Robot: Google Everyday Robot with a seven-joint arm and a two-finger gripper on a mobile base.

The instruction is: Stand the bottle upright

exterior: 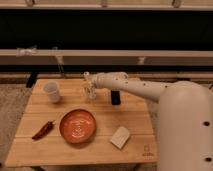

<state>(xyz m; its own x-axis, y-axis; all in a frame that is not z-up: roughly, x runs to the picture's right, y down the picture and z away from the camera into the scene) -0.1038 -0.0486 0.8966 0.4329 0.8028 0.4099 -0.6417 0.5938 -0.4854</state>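
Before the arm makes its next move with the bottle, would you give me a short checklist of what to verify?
1. Claw at the bottle: ok, it is right above it.
2. Bottle upright: cannot tell; it looks near vertical but the claw partly hides it.
3. Bottle's base resting on the table: ok.
4. Cup apart from the bottle: ok, a clear gap.
5. Black block apart from the bottle: ok, it lies on the other side, under the arm.
6. Plate out of the way: ok, nearer the camera.
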